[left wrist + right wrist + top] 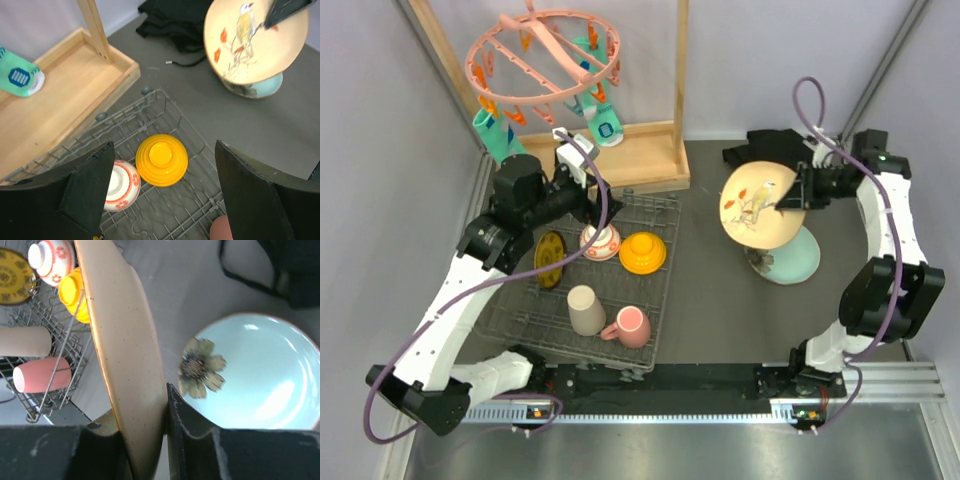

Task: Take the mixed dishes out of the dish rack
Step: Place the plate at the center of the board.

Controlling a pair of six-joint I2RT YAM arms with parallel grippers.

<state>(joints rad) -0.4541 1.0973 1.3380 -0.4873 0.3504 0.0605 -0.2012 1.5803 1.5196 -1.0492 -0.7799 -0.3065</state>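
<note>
The dark grey wire dish rack (655,290) holds a small yellow patterned plate (550,259), a red-white bowl (600,240), an orange bowl (642,253), a beige cup (586,310) and a pink mug (628,327). My left gripper (162,192) is open and empty, above the rack's far end over the two upturned bowls (161,159). My right gripper (144,440) is shut on the rim of the cream bird-painted plate (758,205), holding it tilted above the pale green plate (795,260) on the table. In the right wrist view the green plate (260,375) shows a flower.
A wooden frame (630,150) with a pink peg hanger (545,55) stands behind the rack. Black cloth (765,148) lies at the back right. Bare grey table (705,300) lies between the rack and the green plate.
</note>
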